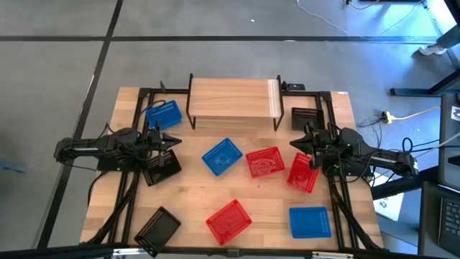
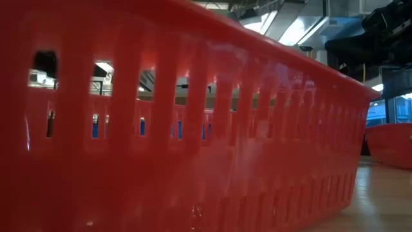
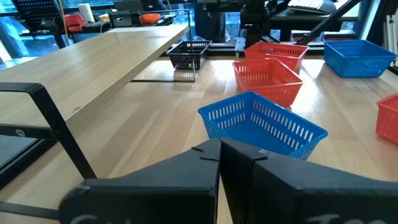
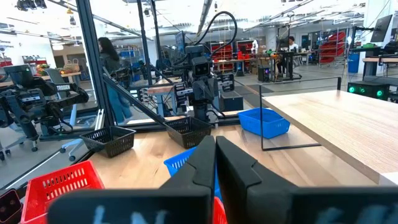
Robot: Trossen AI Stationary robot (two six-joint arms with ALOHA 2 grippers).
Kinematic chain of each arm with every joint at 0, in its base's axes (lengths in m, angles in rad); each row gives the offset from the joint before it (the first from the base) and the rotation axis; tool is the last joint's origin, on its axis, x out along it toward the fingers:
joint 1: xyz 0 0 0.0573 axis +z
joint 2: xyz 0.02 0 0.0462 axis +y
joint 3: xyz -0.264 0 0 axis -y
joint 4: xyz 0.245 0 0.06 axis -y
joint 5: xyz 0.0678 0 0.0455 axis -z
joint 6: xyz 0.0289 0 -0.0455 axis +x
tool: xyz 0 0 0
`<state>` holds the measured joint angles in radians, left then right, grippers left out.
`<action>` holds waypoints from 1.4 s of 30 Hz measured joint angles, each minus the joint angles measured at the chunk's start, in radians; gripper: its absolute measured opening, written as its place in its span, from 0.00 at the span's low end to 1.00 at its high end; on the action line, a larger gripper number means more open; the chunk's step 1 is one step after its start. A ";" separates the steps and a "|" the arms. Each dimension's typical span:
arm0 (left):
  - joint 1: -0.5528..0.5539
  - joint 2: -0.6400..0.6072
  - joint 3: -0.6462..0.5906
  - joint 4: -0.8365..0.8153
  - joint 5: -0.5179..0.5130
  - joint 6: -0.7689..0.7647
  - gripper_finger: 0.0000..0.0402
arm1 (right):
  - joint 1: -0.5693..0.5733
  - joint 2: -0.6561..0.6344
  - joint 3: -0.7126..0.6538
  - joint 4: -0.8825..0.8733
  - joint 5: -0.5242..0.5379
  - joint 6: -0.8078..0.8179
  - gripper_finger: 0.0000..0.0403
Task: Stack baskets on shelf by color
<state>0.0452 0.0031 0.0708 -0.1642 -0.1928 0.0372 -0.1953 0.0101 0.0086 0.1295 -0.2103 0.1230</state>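
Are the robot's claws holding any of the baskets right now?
No. The left gripper and right gripper are both shut with nothing between their fingers. The baskets sit loose on the table.

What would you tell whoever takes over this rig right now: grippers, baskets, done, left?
Left gripper: shut, empty, left of the shelf.
Right gripper: shut, empty, beside the tilted red basket.
Shelf top is bare; nothing stacked yet.
On the table: three blue baskets, three red baskets, three black baskets, all loose and apart.
Left: every basket still has to go on the shelf, sorted by colour.
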 joint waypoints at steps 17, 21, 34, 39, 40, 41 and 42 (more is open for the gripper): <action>0.000 0.000 0.000 0.000 0.000 0.000 0.00 | 0.000 0.000 0.000 0.000 0.000 0.000 0.04; 0.000 0.000 0.000 0.000 0.000 0.002 0.00 | 0.000 0.000 0.000 0.001 0.000 0.003 0.04; 0.000 0.001 0.042 0.040 -0.027 0.022 0.00 | 0.000 0.000 0.000 0.038 0.010 -0.030 0.04; 0.000 0.061 0.173 -0.031 -0.037 0.051 0.00 | 0.000 0.000 0.000 0.038 0.018 -0.062 0.04; 0.000 0.086 0.209 -0.064 -0.052 0.049 0.00 | 0.000 0.000 0.000 0.037 0.018 -0.078 0.04; 0.000 0.115 0.247 -0.104 -0.067 0.043 0.00 | 0.000 0.000 0.000 0.036 0.018 -0.090 0.04; 0.000 0.147 0.285 -0.148 -0.076 0.032 0.00 | 0.000 0.000 0.000 0.034 0.018 -0.104 0.04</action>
<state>0.0456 0.1504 0.3559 -0.3126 -0.2693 0.0692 -0.1951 0.0101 0.0086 0.1637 -0.1921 0.0190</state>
